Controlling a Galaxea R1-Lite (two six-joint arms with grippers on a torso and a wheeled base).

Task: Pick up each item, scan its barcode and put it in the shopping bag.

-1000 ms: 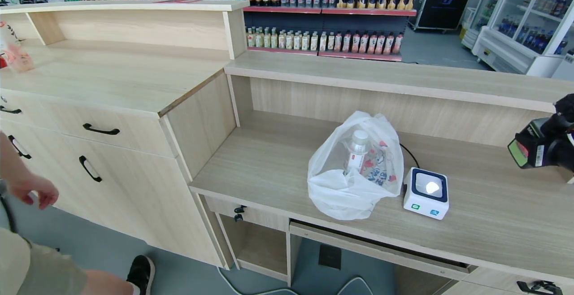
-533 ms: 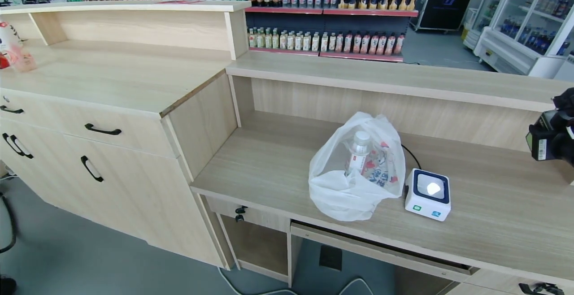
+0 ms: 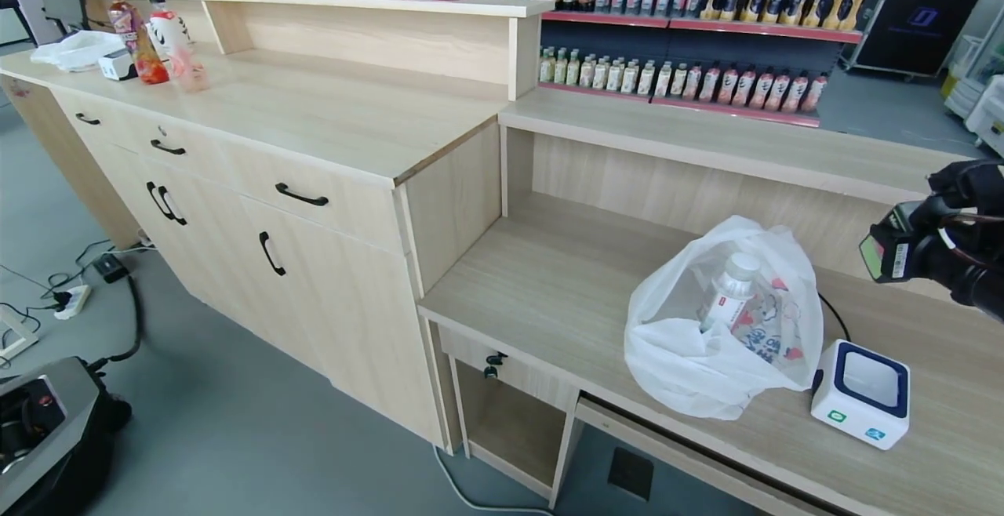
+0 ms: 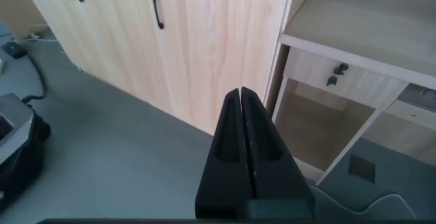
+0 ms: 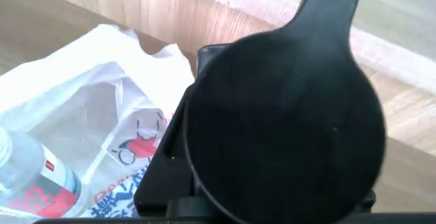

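Note:
A white plastic shopping bag (image 3: 722, 320) stands open on the lower counter with a clear bottle (image 3: 728, 285) inside it. Right beside it sits the white and blue scanner (image 3: 863, 392). My right gripper (image 3: 933, 253) is up at the right, above and to the right of the bag, shut on a black item (image 3: 886, 253) whose barcode label faces the head view. In the right wrist view the black item (image 5: 286, 122) is to the right of the bag (image 5: 88, 101) and bottle (image 5: 34, 176). My left gripper (image 4: 242, 115) is shut and empty, high over the grey floor before the cabinet.
A tall wooden counter (image 3: 314, 124) with black-handled drawers stands at the left, with bottles (image 3: 145, 45) and a white bag (image 3: 74, 49) at its far end. Drink shelves (image 3: 674, 81) line the back. Cables (image 3: 70, 296) lie on the floor.
The head camera has turned left, shifting the whole picture right. My right gripper with the black item now stands closer to the bag. The person at the left edge has gone.

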